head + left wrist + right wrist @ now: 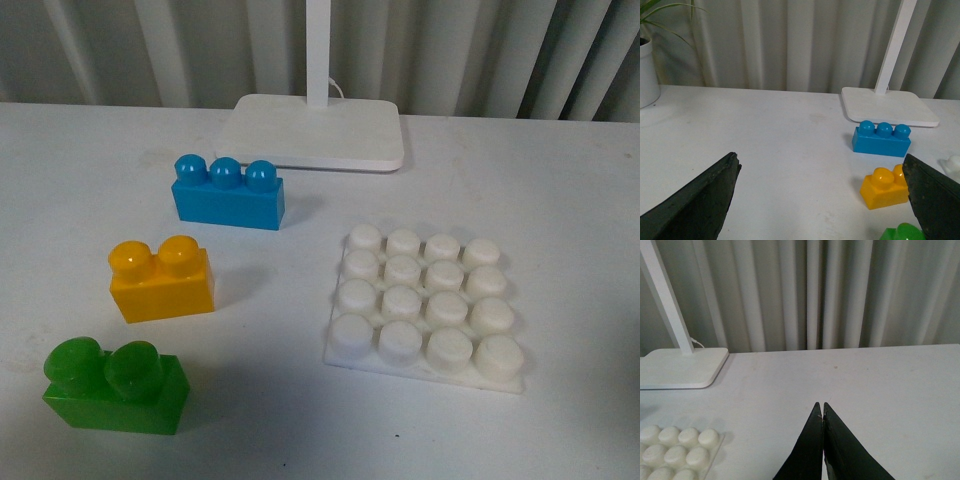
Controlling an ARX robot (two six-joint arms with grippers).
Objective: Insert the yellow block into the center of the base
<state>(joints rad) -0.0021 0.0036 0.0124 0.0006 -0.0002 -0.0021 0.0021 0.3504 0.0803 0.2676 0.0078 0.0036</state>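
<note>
A white table (560, 190) stood before pale pleated curtains (130, 45). The yellow block (162, 282) sat on it left of the base (425, 305), apart from it. The left gripper (820, 202) gaped wide and empty; the right gripper (823, 440) was pressed closed on nothing.

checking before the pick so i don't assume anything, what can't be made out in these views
Front view: neither arm shows, so their distance to the yellow block is unknown.
Left wrist view: green block cut by the frame edge; base mostly out of frame.
Right wrist view: base cut by the frame edge; yellow block out of frame.
</note>
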